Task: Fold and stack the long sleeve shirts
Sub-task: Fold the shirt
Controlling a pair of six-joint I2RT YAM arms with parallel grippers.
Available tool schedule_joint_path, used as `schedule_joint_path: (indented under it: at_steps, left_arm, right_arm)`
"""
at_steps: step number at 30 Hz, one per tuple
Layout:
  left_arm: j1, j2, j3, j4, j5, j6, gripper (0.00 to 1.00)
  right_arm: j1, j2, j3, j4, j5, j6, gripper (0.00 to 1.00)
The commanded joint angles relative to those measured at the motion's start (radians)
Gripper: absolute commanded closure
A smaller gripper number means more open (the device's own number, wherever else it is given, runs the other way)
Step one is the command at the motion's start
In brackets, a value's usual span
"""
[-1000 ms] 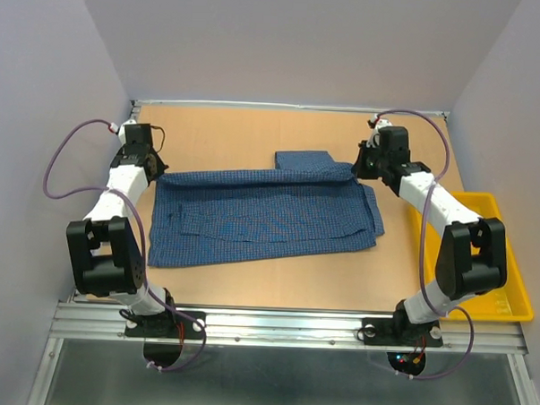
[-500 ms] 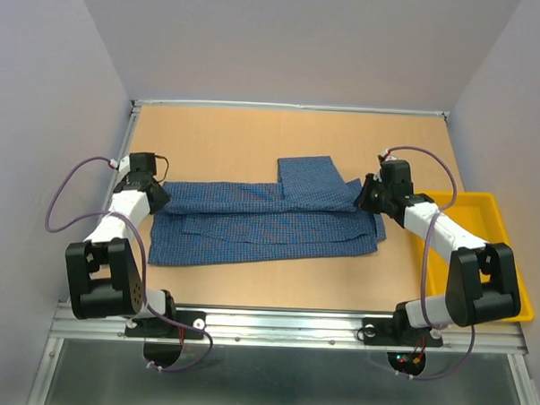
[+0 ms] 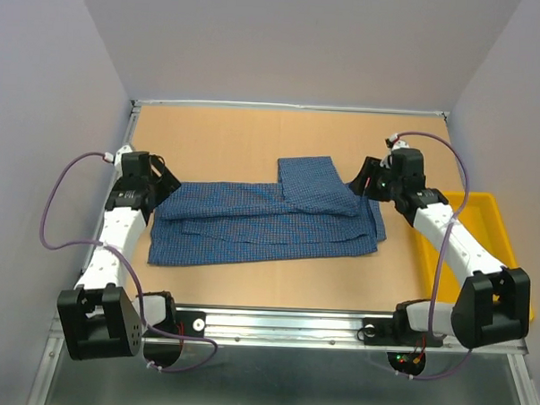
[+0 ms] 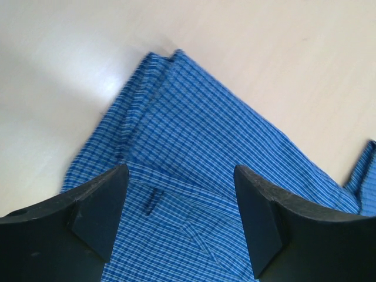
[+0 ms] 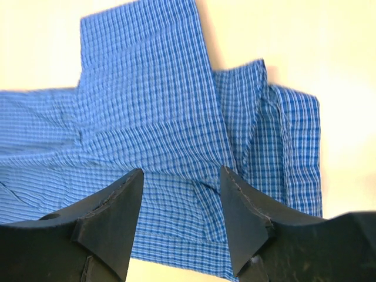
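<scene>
While flat, shirt (image 4: 187,120) beneath left gripper (image 4: 181,174).

Plain pale lavender walls (image 3: 304,43) close round a light wooden bench (image 3: 255,139), edged by a metal rail (image 3: 291,324); lighting soft, even.

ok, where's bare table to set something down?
Free: the far table strip between shirt and back wall, and the near strip between shirt and rail. Crowded: both shirt ends, by the left gripper and right gripper.
</scene>
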Motion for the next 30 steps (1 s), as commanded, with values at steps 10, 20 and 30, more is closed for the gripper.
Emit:
schedule_joint_path:
  at_steps: [10,20,30]
  left_arm:
    - [-0.183,0.29,0.187,0.113,0.137,0.04,0.16]
    - [-0.255,0.488,0.202,0.146,0.111,0.059,0.16]
    - [-0.28,0.525,0.163,0.156,0.104,0.052,0.16]
  right_arm:
    - [0.0,0.387,0.419,0.007,-0.099,-0.123,0.4]
    - [-0.001,0.745,0.702,0.035,-0.093,-0.25,0.4]
    - [0.0,0.914,0.795,0.079,-0.144,-0.267,0.4]
